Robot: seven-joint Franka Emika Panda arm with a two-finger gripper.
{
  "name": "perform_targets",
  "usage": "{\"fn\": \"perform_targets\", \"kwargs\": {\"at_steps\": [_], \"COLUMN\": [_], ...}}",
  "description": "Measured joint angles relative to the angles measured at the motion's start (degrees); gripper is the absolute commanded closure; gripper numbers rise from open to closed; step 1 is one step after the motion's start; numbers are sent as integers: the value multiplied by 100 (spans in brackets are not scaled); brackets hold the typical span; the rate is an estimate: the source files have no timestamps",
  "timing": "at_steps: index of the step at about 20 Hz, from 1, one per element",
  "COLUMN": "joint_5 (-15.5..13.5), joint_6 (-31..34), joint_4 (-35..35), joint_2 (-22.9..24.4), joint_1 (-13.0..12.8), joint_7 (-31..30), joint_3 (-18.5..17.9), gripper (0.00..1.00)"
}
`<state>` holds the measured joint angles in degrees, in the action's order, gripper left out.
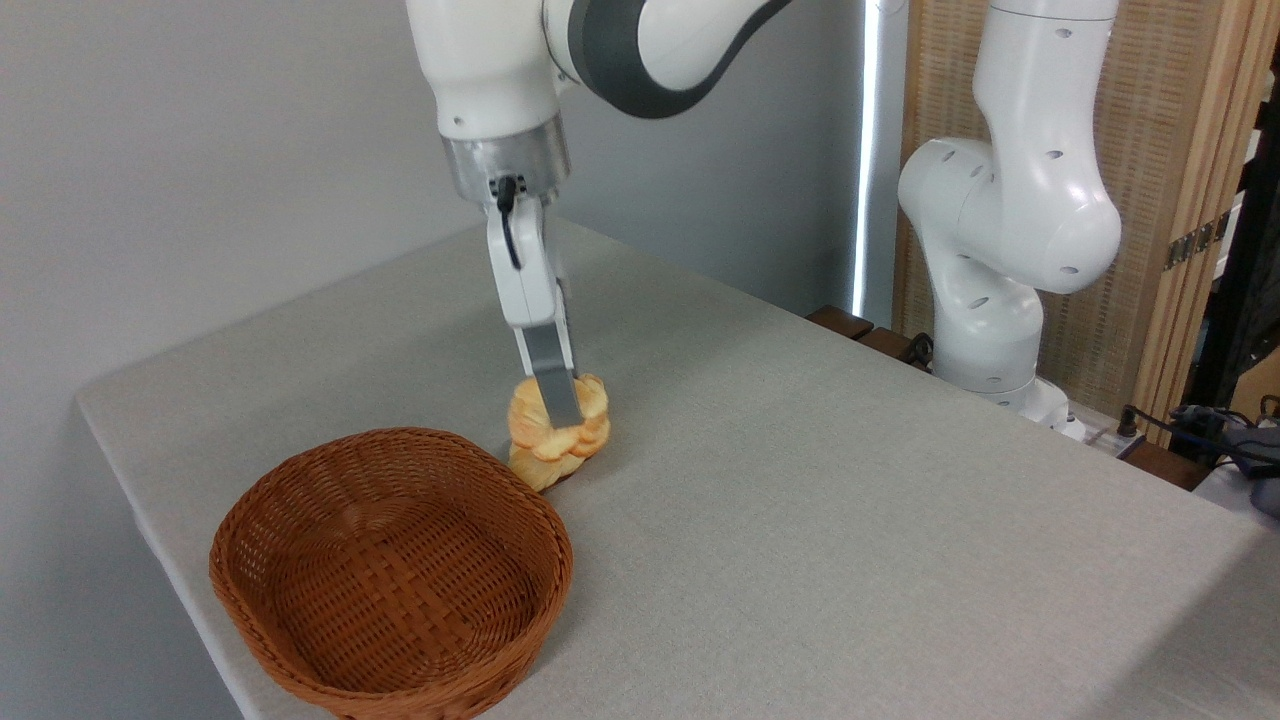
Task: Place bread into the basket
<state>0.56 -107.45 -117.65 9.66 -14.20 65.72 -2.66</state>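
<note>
Fingertips of the white two-finger gripper are down at the top of the lumpy golden-brown bread, with one grey metal finger lying across the front of it. The other finger is hidden behind the first, so whether the pair is pinching the bun or merely resting against it cannot be told. The bread looks like a knotted or layered bun, paler on top and darker at its lower end, and whether it is held up clear of the grey cloth-covered table or touching it cannot be told; a small shadow shows beside it.

Just beside the bun, to its lower left, sits the oval reddish-brown woven wicker basket with a thick braided rim. Its far rim comes very close to the bun's lower end, though contact is unclear.

Above the fingers, the gripper's white body rises to a silver wrist ring and the white and grey arm, whose base stands at the table's far right edge before a wooden slatted screen.
</note>
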Motion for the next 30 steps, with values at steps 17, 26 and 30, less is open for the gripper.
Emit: {"fn": "perform_targets", "kwargs": {"at_steps": [17,26,30], "joint_5": [-478,-699,-699], "joint_6": [-1808,-1855,-1855], "joint_4": [342,352,361], "joint_2": [-509,-792,-797], "joint_1": [113,108,107], "joint_7": [-2228,-2228,-2228], "joint_3": [-328,-445,-445], "gripper": [6,0,0]}}
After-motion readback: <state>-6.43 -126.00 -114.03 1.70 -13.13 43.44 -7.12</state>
